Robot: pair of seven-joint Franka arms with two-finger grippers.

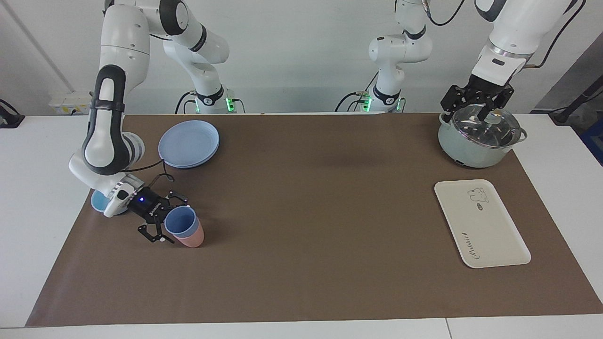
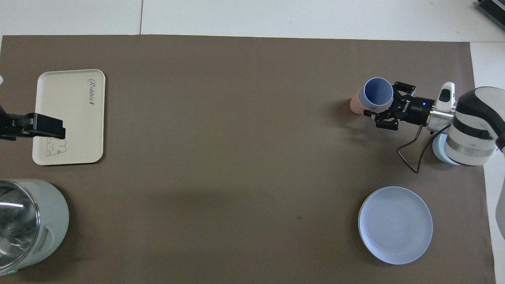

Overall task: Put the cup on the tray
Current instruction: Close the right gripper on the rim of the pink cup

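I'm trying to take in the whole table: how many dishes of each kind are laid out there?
Cups: 2, a blue cup nested in a pink cup
Plates: 1, blue plate
Bowls: 1, light-blue bowl
Pots: 1, lidded pot
Trays: 1, cream tray
Total: 6

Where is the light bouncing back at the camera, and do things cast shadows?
Facing view: bright glints on the pot's glass lid; a soft dark patch on the brown mat mid-table. Overhead view: a white streak on the lid, and a faint shadow beside the stacked cup.
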